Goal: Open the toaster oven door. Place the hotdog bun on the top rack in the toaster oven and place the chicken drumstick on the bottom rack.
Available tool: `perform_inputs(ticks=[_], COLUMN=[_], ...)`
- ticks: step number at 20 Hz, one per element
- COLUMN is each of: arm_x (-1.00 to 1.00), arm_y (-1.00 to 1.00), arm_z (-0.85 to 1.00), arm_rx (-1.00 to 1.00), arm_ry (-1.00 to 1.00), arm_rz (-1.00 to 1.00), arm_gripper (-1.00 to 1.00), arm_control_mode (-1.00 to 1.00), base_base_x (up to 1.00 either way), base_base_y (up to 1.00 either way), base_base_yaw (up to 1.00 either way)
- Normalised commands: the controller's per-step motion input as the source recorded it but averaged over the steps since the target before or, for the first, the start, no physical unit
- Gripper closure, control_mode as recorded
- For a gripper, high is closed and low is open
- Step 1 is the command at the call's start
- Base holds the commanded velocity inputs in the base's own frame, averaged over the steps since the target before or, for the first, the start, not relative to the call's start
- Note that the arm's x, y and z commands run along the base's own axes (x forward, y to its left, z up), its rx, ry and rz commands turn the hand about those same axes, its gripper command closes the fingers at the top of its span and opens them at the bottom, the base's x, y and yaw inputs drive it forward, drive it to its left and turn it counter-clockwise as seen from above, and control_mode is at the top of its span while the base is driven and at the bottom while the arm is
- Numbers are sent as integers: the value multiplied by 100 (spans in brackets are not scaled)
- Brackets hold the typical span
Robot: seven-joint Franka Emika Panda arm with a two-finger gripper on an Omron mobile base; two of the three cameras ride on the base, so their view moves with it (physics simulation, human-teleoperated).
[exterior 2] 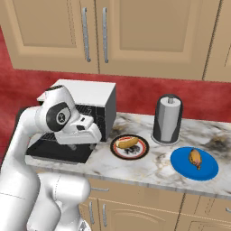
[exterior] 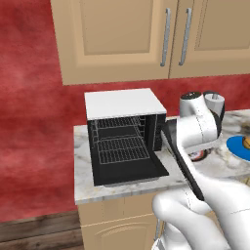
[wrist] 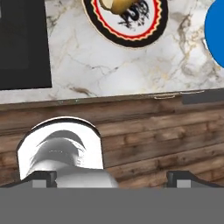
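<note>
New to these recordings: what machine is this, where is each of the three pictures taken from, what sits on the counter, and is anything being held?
It is a white robot arm on a drivable base in a rendered kitchen. Two pictures come from cameras behind the arm, left and right; the third looks along its gripper, whose jaws stand wide apart, holding nothing. On the marble counter stands the toaster oven, with the toaster oven door folded down flat, baring the top rack and the bottom rack, both bare. Beside it lie a patterned plate with the hotdog bun, a paper towel holder, and a blue plate with the chicken drumstick.
</note>
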Motion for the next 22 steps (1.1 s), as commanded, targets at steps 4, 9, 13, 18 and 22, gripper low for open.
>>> perform_inputs(ticks=[4, 9, 13, 18, 22], arm_x=[-40, -18, -7, 14, 23], arm_y=[-85, -98, -100, -100, -100], arm_z=[45, 37, 26, 1, -13], arm_rx=[0, 0, 0, 4, 7], arm_ry=[3, 0, 0, 0, 2], arm_rz=[-23, -13, -4, 0, 0], arm_gripper=[-100, -100, -100, -100, -100], arm_control_mode=[-100, -100, -100, -100, -100], base_base_x=[0, 0, 0, 0, 0], base_base_y=[0, 0, 0, 0, 0], base_base_yaw=[0, 0, 0, 0, 0])
